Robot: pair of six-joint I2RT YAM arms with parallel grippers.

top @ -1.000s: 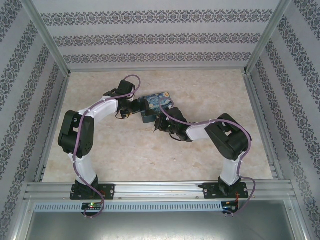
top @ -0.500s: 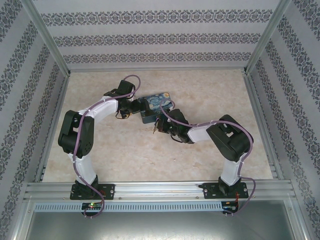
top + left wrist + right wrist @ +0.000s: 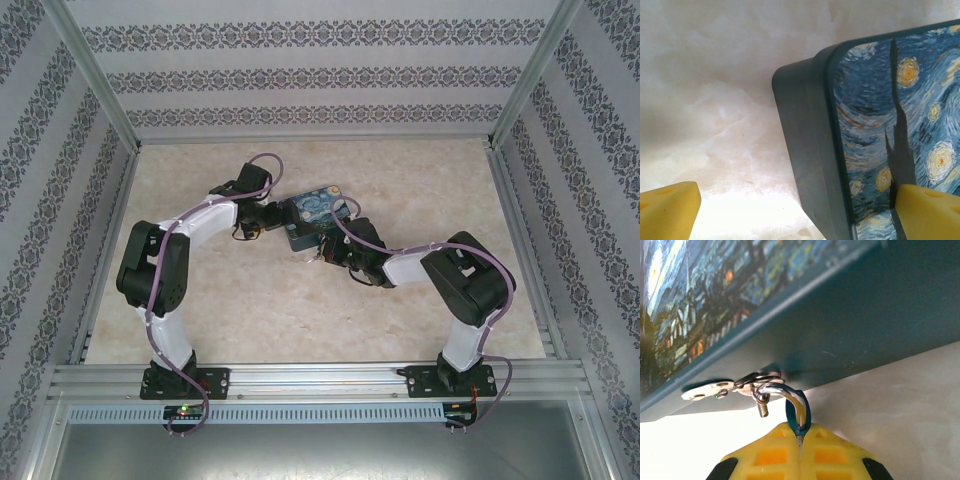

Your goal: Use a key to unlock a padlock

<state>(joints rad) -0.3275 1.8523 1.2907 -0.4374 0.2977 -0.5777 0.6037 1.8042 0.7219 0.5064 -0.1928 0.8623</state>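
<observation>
In the right wrist view my right gripper (image 3: 800,434) is shut on the tiny teal padlock (image 3: 790,413). Its metal shackle (image 3: 790,394) hooks through the metal hasp (image 3: 715,388) on the side of the dark-blue swirly-painted box (image 3: 850,315). The shackle's short end hangs free of the body. The key is out of view. My left gripper (image 3: 800,220) stands open astride the box's corner (image 3: 805,150), one yellow finger (image 3: 667,210) over the table and the other over the lid. From above, the left gripper (image 3: 272,215) is at the box's left end and the right gripper (image 3: 322,248) at its near side.
The box (image 3: 318,210) sits mid-table on the pale marbled surface (image 3: 420,190). Patterned walls and metal frame posts close in the back and both sides. Open tabletop lies behind the box and in front of both arms.
My right gripper has moved a little to the right, closer against the box's near side. The box has turned a little and shifted slightly to the right. The left arm has barely moved.
</observation>
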